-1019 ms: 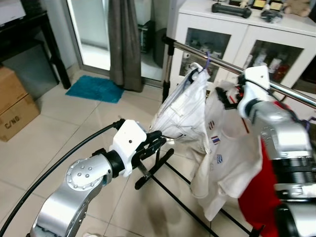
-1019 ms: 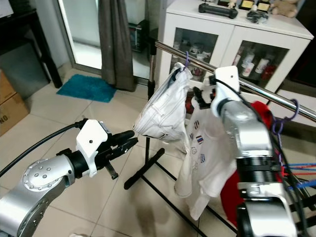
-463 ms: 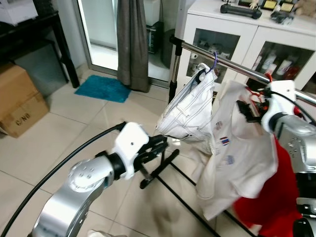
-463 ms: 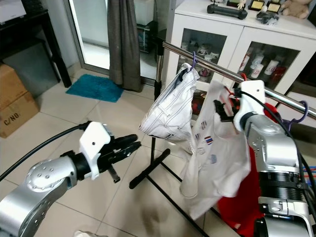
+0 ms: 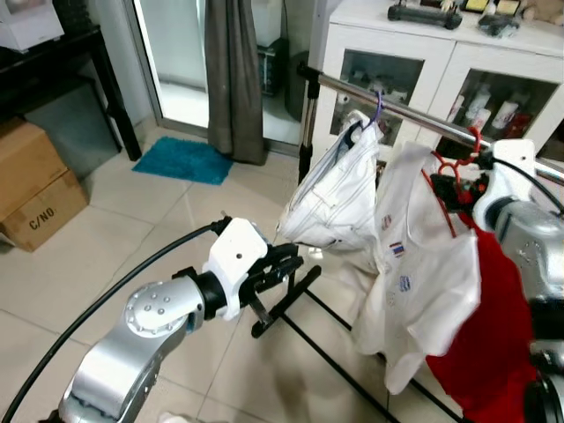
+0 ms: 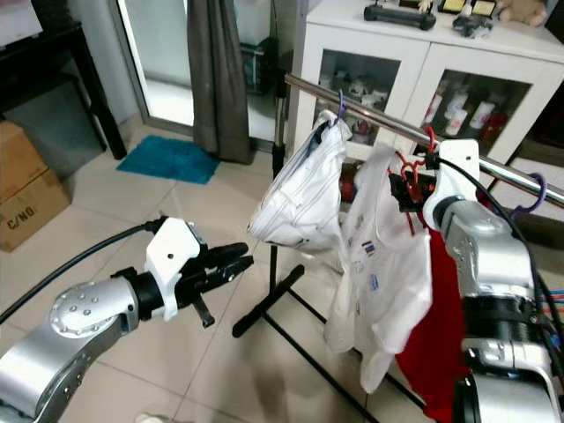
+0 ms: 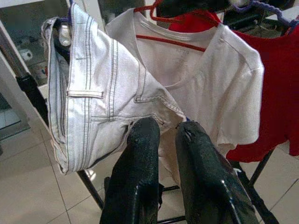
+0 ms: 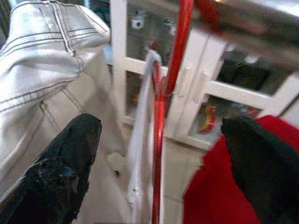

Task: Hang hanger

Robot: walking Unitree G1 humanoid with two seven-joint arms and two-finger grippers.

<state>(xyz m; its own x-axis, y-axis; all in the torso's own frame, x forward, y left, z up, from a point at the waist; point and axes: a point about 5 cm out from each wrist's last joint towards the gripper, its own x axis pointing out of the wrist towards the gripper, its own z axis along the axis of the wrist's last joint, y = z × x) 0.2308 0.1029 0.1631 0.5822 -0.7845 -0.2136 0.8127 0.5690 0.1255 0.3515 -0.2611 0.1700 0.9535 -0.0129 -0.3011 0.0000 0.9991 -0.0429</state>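
While our two arms reach out over the tiled floor [image 5: 132, 229], we face a clothes rack with a shiny metal rail [image 5: 414, 113] that runs from the far-left upright towards us to the near right.

At the far left stand cardboard boxes [image 5: 35, 189] under a dark table [image 5: 62, 53]. Beyond them a blue mat [image 5: 185, 159] lies on the floor before a glass door, with a grey curtain [image 5: 231, 75] hanging beside it.

Our left gripper [image 5: 295, 262] is held out low, just in front of the rack's black foot [image 5: 282, 304] and below the pale jeans [image 5: 339, 198]. Its two black fingers [image 7: 140, 163] lie almost together with only a narrow slit between them, and they hold nothing.

The jeans hang from a purple hook [image 5: 377, 107] on the left part of the rail. Just right of them hangs a white T-shirt [image 5: 423, 264] on a red hanger [image 5: 454, 167]; the hanger's hook [image 5: 471, 141] reaches up to the rail.

Our right gripper [image 5: 458, 189] is up at that hanger, close under the rail. Its fingers [image 8: 60, 163] are spread wide, one on each side of the red wire [image 8: 161, 140], not closed on it.

A red garment [image 5: 493, 344] hangs right of the shirt. Behind the rack stands a white cabinet [image 5: 414, 44] with glass doors.
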